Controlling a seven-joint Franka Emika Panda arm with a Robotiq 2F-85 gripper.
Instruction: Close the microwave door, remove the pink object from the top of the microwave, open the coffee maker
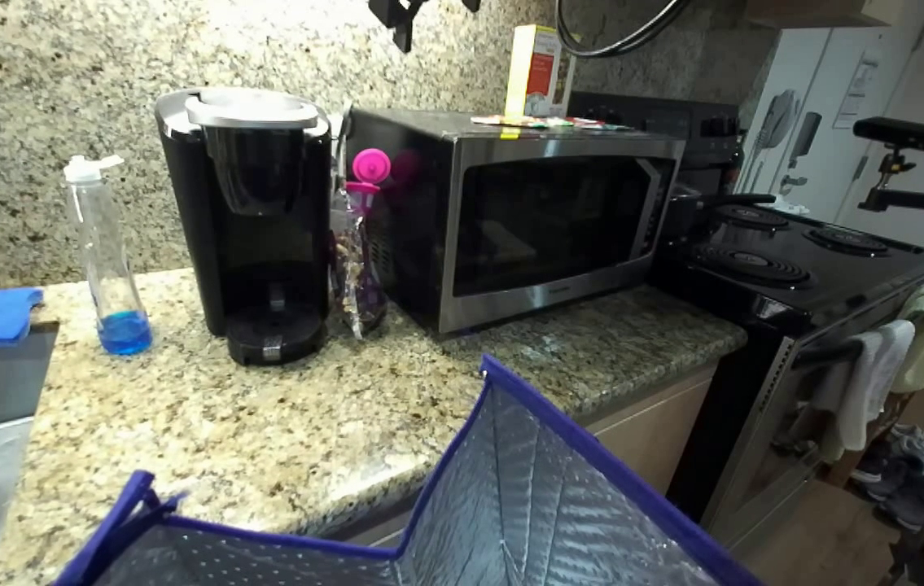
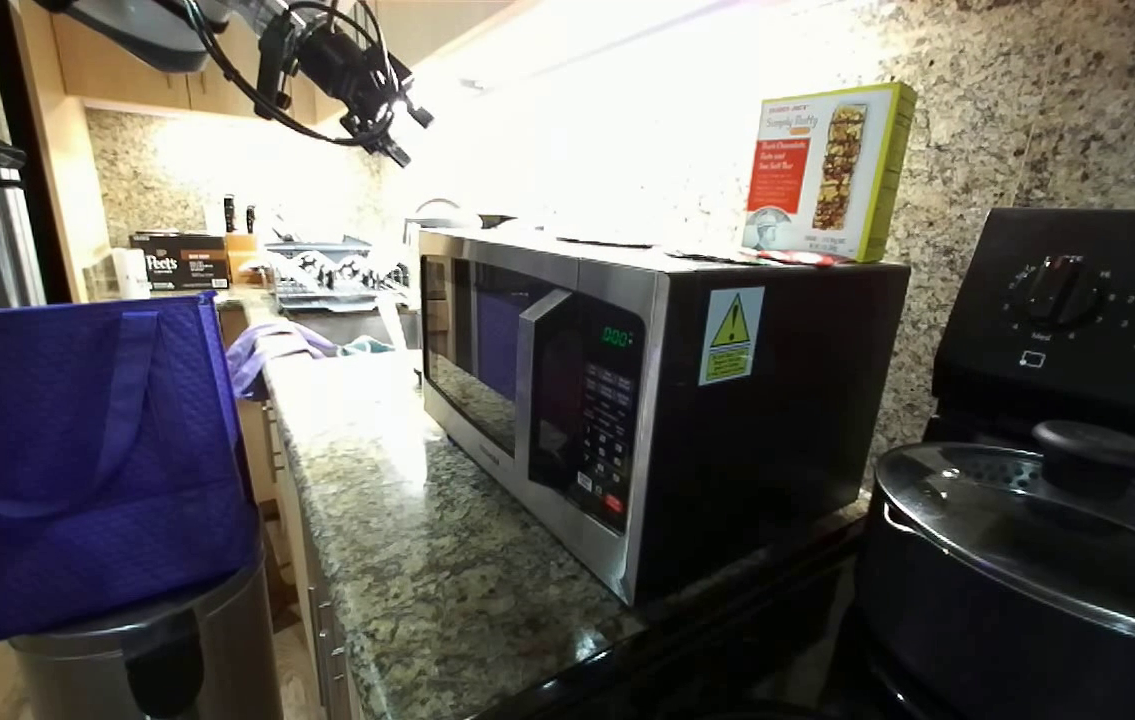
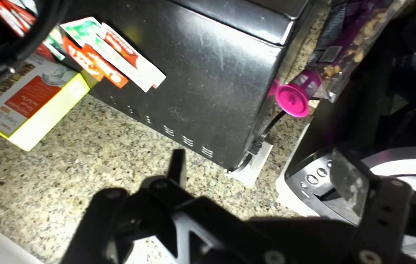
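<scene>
Between the microwave (image 1: 527, 216) and single-serve coffee maker (image 1: 250, 228) shows the magenta filter pod (image 1: 371, 166), support unclear. In the wrist view, the gripper (image 3: 261, 165) has fingers wide apart, one hiding part of the cropped coffee maker.

The gripper (image 2: 409, 136) is pointing obliquely downward, its two fingers (image 3: 350, 185) standing spread well apart in the wrist view; behind and above it, in an exterior view, the arm (image 2: 157, 30) is hanging, partly cropped.
</scene>
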